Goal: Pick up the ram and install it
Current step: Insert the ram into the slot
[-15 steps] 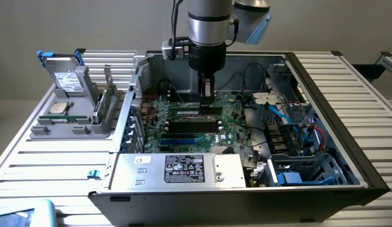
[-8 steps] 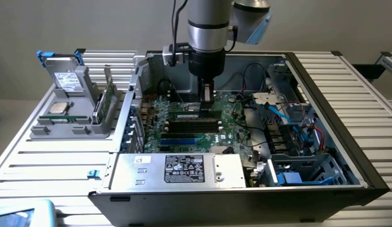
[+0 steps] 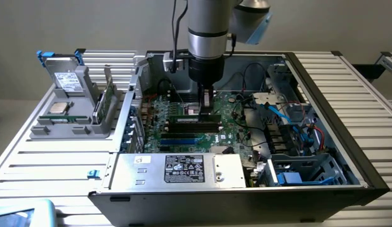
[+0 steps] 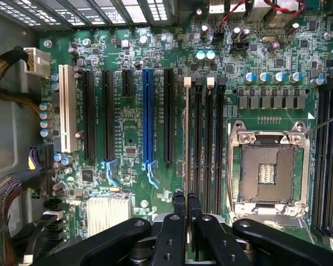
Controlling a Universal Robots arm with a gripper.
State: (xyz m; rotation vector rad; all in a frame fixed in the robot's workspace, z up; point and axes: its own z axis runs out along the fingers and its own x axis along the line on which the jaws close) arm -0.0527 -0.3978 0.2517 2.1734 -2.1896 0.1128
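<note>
Claw (image 3: 209, 109) (image 4: 186, 200) is low inside the open computer case (image 3: 215, 208), its fingers pinched tight on the ram (image 3: 192, 119) (image 4: 187, 138). Ram stands on edge at a memory slot of the motherboard (image 4: 130, 119), beside the processor socket (image 4: 266, 172).

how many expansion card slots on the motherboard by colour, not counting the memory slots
white expansion slot: 1
blue expansion slot: 1
black expansion slots: 4 (3 long, 1 short)
total: 6
</note>
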